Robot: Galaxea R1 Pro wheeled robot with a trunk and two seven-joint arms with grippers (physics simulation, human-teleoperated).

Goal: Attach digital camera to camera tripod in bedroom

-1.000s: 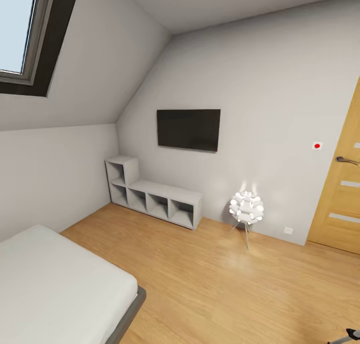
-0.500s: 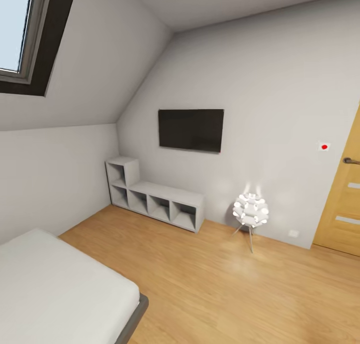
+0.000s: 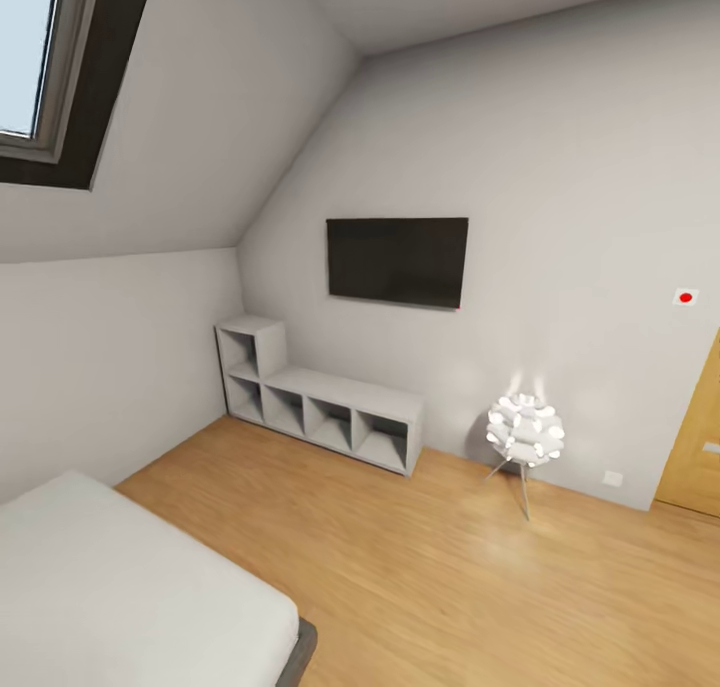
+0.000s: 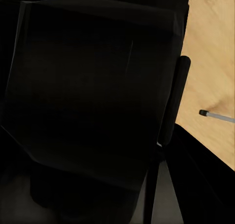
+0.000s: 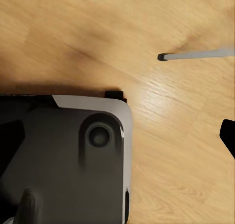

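Note:
The head view looks into the bedroom, with its light wood floor (image 3: pixel 450 577) and white walls. A thin silver leg with a black foot (image 5: pixel 196 54), like a leg of the camera tripod, lies across the wood floor in the right wrist view. The same kind of leg (image 4: pixel 218 116) appears in the left wrist view. The digital camera is the big black body in the left wrist view. Dark shapes at the edges of both wrist views may be fingers, but I cannot tell how the grippers stand.
A white bed (image 3: pixel 110 587) takes up the near left. A white cube shelf (image 3: pixel 320 412) stands against the far wall under a black wall screen (image 3: pixel 397 261). A glowing ball lamp (image 3: pixel 525 432) stands right of it and a wood door (image 3: pixel 695 447) at the far right. My own dark base (image 5: pixel 63 155) is below the right wrist.
The whole head picture has shifted: shelf, screen, lamp and door all slid to the right, so the camera turned left. The dark bit at the bottom right corner has left the picture.

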